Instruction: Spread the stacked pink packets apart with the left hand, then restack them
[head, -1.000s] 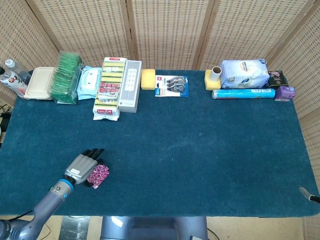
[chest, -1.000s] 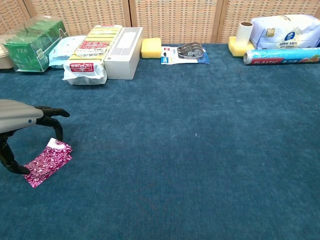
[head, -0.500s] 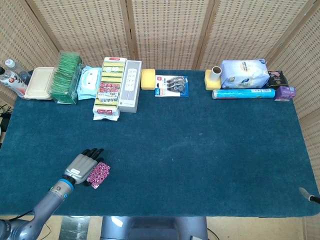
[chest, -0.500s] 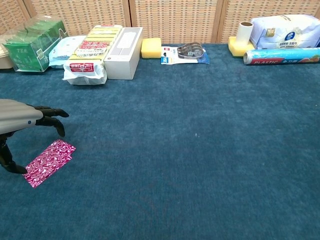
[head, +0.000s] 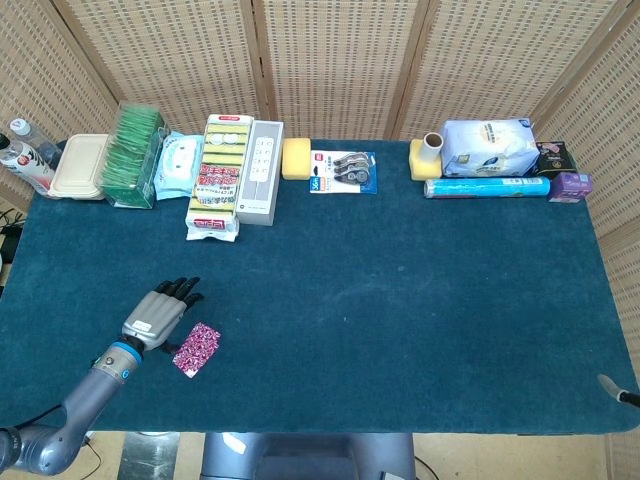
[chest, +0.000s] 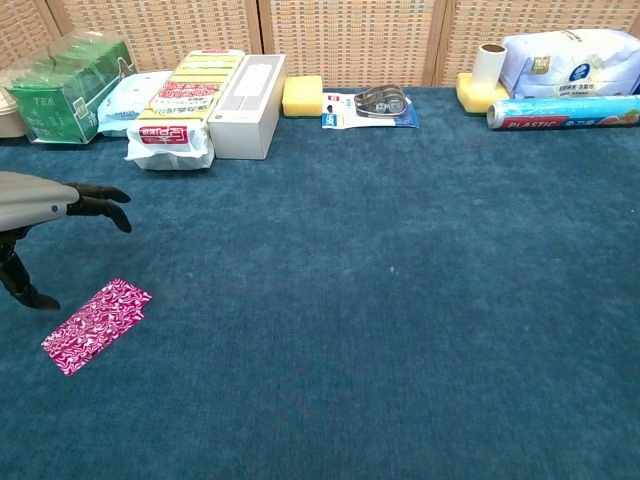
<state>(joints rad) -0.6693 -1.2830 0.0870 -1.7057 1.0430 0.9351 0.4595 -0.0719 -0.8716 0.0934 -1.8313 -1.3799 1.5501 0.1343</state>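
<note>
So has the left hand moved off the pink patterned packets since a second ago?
Yes. The left hand has lifted away toward the table's far-left side, leaving the pink patterned packets flat, untouched.

table (head: 400, 300): blue cloth | pink packets (head: 196, 349) front-left | boxes (head: 238, 170) along back

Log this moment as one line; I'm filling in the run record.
left hand: open, lifted clear | pink packets: flat on table, look stacked, untouched | right hand: not in view
</note>
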